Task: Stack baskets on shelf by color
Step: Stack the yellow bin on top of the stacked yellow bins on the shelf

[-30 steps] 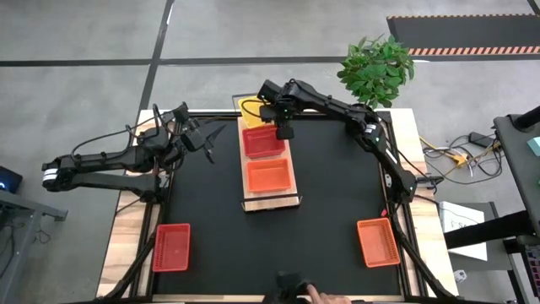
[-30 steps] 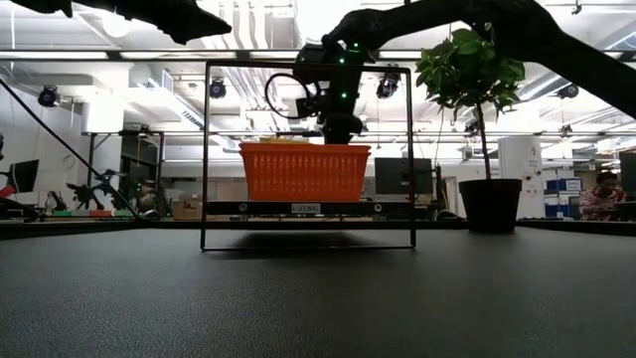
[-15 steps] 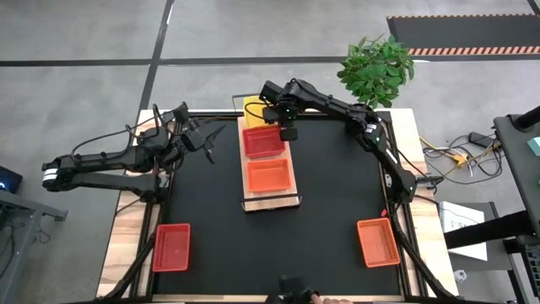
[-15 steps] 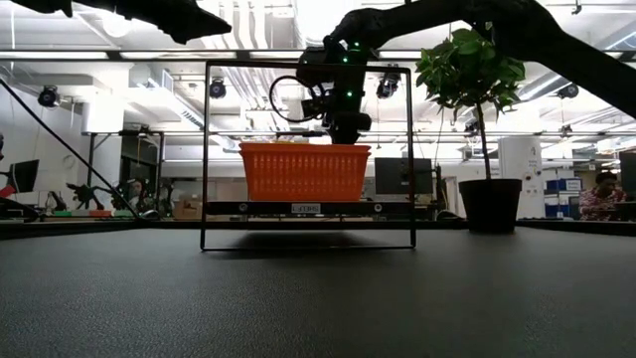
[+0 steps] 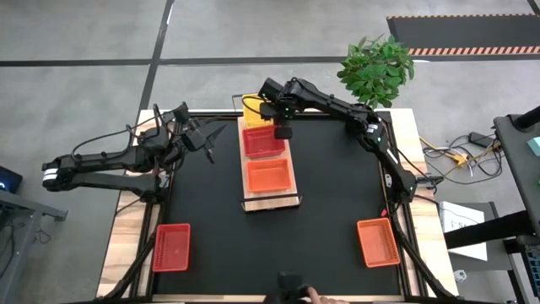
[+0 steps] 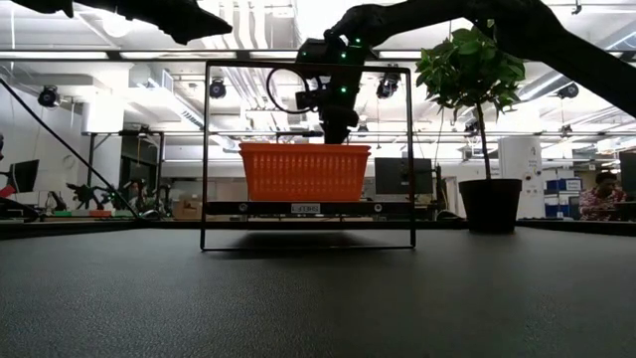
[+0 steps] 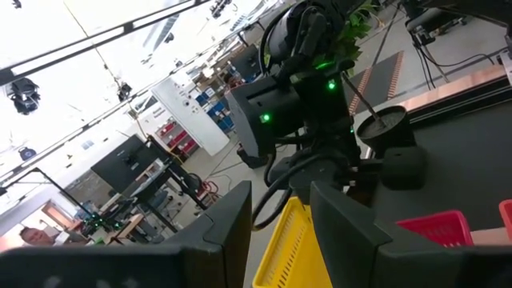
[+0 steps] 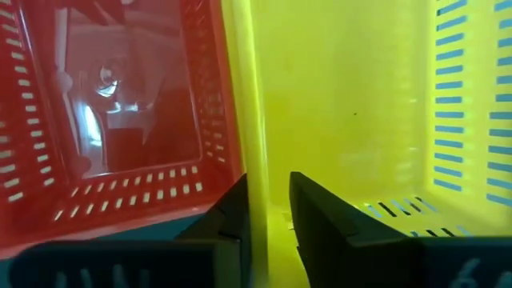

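From above, my right gripper (image 5: 283, 128) is over the far end of the long light-wood shelf (image 5: 272, 201), by the table's far edge. Three small plastic mesh baskets sit there in a row — yellow basket (image 5: 252, 108), red basket (image 5: 262, 142), orange basket (image 5: 269, 176). My right wrist view shows more — my fingers (image 8: 320, 214) pinch the yellow basket's wall (image 8: 240, 120), next to the red one. My left gripper (image 5: 206, 138) waits open near the far left corner. Another red basket (image 5: 172, 247) and orange basket (image 5: 377, 241) lie by the near corners.
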`<state>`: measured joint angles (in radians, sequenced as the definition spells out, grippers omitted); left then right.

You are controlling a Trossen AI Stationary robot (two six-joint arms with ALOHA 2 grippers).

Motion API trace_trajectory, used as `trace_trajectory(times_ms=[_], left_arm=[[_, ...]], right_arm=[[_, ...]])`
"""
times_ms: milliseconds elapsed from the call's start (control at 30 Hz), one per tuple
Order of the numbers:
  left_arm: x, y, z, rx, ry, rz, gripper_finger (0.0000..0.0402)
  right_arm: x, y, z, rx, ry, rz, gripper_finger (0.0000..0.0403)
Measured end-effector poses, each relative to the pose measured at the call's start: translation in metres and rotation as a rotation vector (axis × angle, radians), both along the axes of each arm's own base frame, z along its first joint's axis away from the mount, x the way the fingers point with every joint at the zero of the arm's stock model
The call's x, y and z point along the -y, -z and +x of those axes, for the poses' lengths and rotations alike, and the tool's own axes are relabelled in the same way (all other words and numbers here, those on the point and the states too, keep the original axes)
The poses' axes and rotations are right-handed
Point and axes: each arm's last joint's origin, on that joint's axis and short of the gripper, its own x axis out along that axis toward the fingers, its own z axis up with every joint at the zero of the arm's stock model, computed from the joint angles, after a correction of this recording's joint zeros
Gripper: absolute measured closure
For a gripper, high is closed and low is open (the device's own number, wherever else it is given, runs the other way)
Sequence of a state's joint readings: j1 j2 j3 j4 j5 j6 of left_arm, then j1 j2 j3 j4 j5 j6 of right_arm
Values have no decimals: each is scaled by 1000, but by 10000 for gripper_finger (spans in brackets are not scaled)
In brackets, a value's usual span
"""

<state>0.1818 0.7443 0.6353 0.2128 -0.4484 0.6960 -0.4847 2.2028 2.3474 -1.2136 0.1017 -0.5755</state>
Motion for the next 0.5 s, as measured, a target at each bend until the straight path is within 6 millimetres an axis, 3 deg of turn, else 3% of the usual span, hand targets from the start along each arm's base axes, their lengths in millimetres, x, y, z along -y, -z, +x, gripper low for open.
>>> trace_trajectory(times_ms=[267,500], left_arm=[[0,0,0,3,0,0,288],[0,0,0,3,0,1,288]], right_arm=[[1,-1,1,18,14,-10,300],[2,-2,2,15,15,-45,312]])
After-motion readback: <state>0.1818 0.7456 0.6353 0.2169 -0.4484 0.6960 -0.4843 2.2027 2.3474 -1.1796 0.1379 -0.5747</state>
